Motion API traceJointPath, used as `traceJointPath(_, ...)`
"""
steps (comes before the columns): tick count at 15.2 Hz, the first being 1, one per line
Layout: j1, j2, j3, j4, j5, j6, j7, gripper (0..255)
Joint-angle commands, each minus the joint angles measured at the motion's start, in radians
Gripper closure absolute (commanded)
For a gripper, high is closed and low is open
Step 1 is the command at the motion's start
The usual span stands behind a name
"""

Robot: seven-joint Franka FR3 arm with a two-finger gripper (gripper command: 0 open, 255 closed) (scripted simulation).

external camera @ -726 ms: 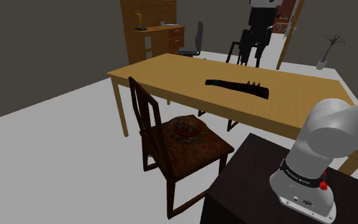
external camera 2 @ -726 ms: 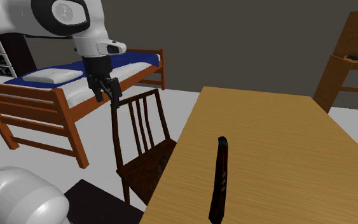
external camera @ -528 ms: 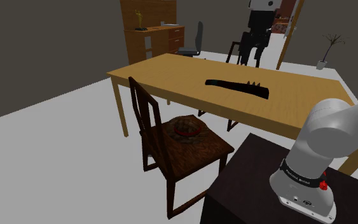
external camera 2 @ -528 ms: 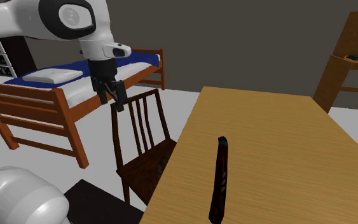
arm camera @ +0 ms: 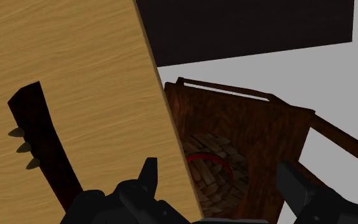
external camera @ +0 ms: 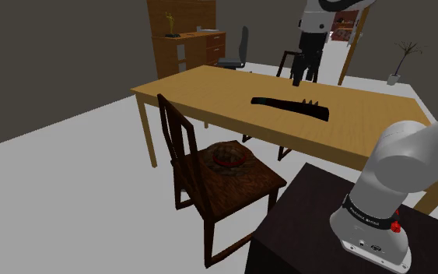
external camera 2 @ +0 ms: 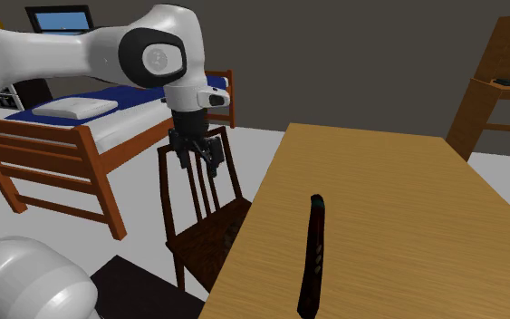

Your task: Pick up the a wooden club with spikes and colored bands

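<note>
My black two-finger hand (external camera 2: 200, 161) hangs open, nothing between its spread fingers, high above the near edge of the long, light-wood tabletop (external camera: 209, 92). It is more over the chair than over the board. The slim, dark wooden club with pale spikes (external camera: 291, 107) lies flat on that tabletop, well apart from me and off to one finger's side.

Dropping straight down from here, I would likely strike the tabletop's edge or the dark brown slat-backed wooden chair (external camera: 209, 175), because I am not centred over the club. The club is long and low, so closing along its length would miss it. Pinching at the spikes could make it skid or tip.

The tabletop is smooth and honey-grained, with a straight edge. The chair is darker, coarse-grained and tall-backed. The club looks nearly black and widens from a thin handle; I cannot make out coloured bands. A round, woven brown hat with a red band (arm camera: 212, 168) sits on the chair's seat. The three spikes (arm camera: 20, 147) are small, pale and pointed, in a row on one side.
</note>
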Motion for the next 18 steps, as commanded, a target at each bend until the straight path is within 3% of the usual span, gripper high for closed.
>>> traceJointPath(1, -0.006, 0.03, -0.042, -0.012, -0.025, 0.045, -0.052, 0)
traceJointPath(10, -0.003, 0.277, -0.23, 0.049, -0.068, 0.245, -0.281, 0)
traceJointPath(18, 0.013, 0.582, -0.381, 0.193, 0.03, 0.397, -0.529, 0)
